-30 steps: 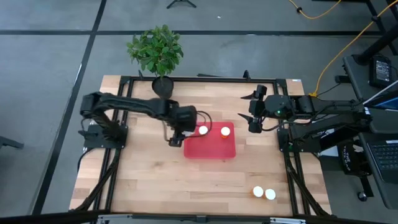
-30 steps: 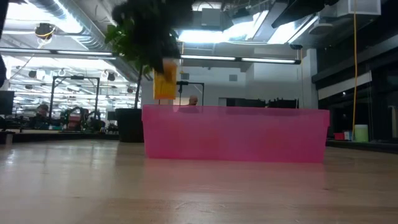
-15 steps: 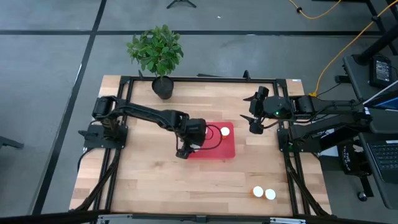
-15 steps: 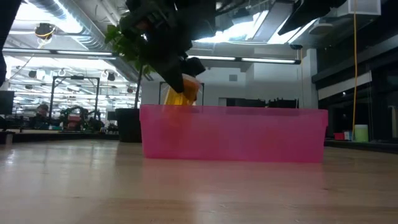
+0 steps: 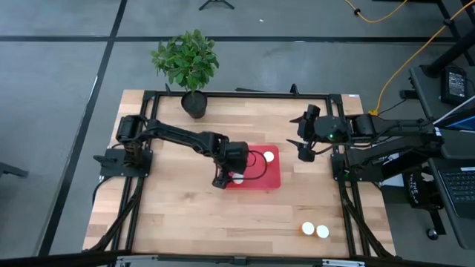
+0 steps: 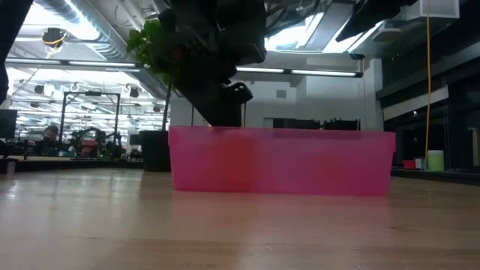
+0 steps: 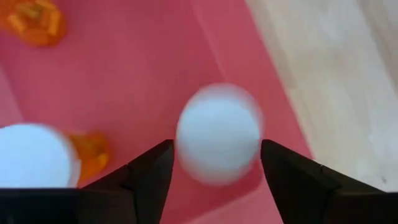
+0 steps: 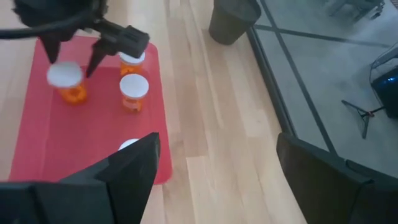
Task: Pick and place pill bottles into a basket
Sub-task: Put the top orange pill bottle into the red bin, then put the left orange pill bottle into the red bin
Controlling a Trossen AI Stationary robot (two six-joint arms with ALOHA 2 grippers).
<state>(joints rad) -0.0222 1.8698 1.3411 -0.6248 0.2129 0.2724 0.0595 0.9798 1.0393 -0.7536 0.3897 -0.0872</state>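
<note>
**Left arm setting a bottle into the tray — watch the release**

Right now your left gripper (image 5: pixel 235 176) is over the near-left part of the red basket (image 5: pixel 271 180), low inside it. The left wrist view shows its two fingers (image 7: pixel 149 171) spread, with a white-capped pill bottle (image 7: pixel 217 134) in the gap between them; whether the pads touch the bottle I can't tell, the cap is blurred. In the right wrist view the same bottle (image 8: pixel 67 83) stands upright on the tray floor under the claw, so read it as being set down or just let go.

Three more bottles in the tray: two (image 8: pixel 133 92) near the far edge, one cap (image 8: pixel 129 145) partly hidden by the right arm's own finger. Two bottles (image 5: pixel 315 231) are out on the table (image 5: pixel 178 215), near-right, side by side and well apart from the basket.

Your right gripper (image 5: pixel 303 147) waits off the tray's right side, fingers wide apart, holding nothing.

Risks from here:
- Lift the left claw with a finger touching the cap and you'll likely tip the bottle; it stands near the tray's near rim, but the walls should keep it in.
- Swing sideways while low and the fingers could clip the neighbouring bottles.
- The near-right pair touch or nearly touch, so grabbing one may knock the other over.
</note>
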